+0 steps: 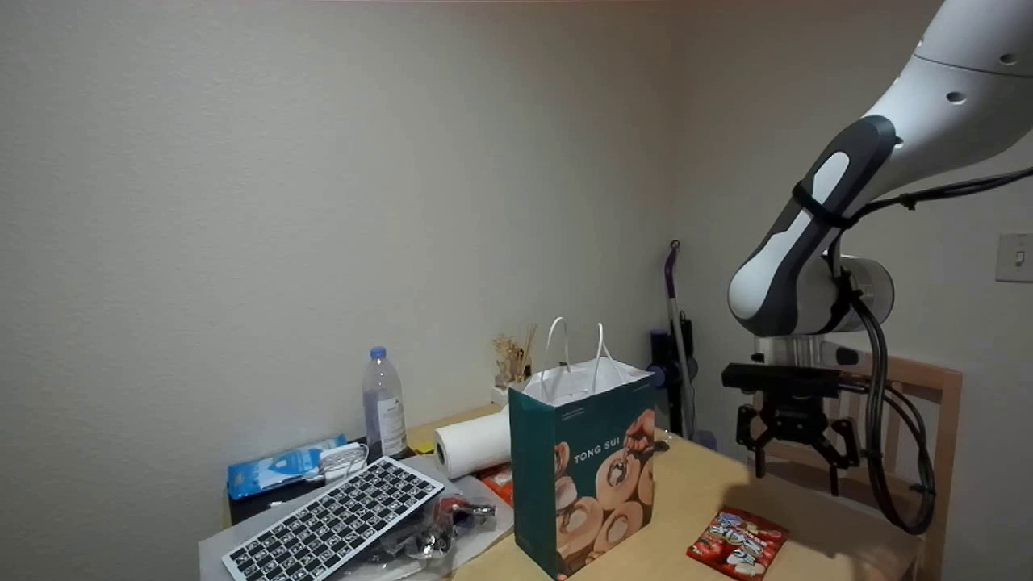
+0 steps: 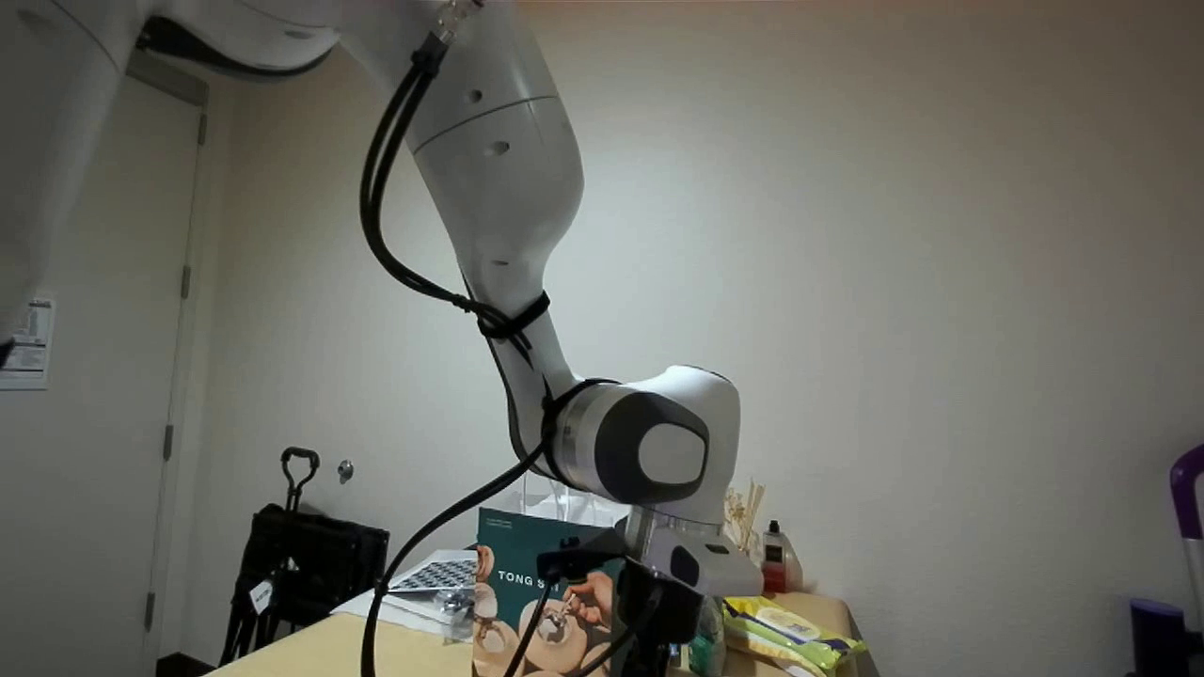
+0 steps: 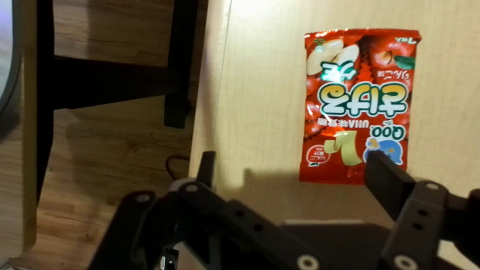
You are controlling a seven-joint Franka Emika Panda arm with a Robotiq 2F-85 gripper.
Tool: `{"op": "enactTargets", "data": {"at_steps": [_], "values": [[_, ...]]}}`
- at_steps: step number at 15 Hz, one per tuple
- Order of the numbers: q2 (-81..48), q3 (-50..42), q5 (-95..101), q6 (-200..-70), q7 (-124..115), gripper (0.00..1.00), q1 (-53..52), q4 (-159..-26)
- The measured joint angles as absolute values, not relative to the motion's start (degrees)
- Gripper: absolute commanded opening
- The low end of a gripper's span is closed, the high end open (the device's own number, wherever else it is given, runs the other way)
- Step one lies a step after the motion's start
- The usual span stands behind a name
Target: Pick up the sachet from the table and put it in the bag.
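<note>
The sachet (image 1: pixel 738 544), a flat red packet, lies on the tan table (image 1: pixel 686 476) to the right of the bag in an exterior view. It lies flat in the wrist view (image 3: pixel 356 101). The bag (image 1: pixel 581 476), teal with printed pictures, stands upright with its white handles up; it also shows in an exterior view (image 2: pixel 546 583), partly behind the arm. My gripper (image 1: pixel 797 473) is open and empty above the table, near the sachet. In the wrist view, the right finger of the gripper (image 3: pixel 291 161) overlaps the sachet's lower corner, and the left finger is over the table edge.
Left of the bag are a patterned black-and-white board (image 1: pixel 331 524), a clear bottle (image 1: pixel 384 403), a white paper roll (image 1: pixel 472 445) and a blue packet (image 1: pixel 278 472). A wooden chair (image 1: pixel 944 436) stands behind the gripper. A yellow packet (image 2: pixel 790 632) lies near a table corner.
</note>
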State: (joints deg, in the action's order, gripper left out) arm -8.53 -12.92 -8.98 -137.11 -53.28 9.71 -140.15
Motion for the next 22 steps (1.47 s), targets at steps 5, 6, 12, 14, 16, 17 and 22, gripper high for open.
{"op": "enactTargets", "data": {"at_steps": [5,6,12,14,16,17,22], "values": [[-9.2,-13.1,-8.9,-137.1,-53.1,1.00,9.7,-139.9],[-9.6,-13.1,-8.5,-137.0,-53.1,1.00,9.7,-139.6],[-20.2,-13.4,-5.9,-133.9,-40.0,1.00,9.8,-131.8],[-23.3,-14.0,-4.1,-133.5,-38.9,1.00,9.6,-129.2],[-23.7,-14.0,-4.1,-133.6,-38.9,1.00,9.5,-129.0],[-23.6,-14.0,-4.1,-133.6,-38.9,1.00,9.4,-129.0],[-24.0,-14.0,-5.6,-135.5,-41.3,1.00,9.2,-129.0]]}}
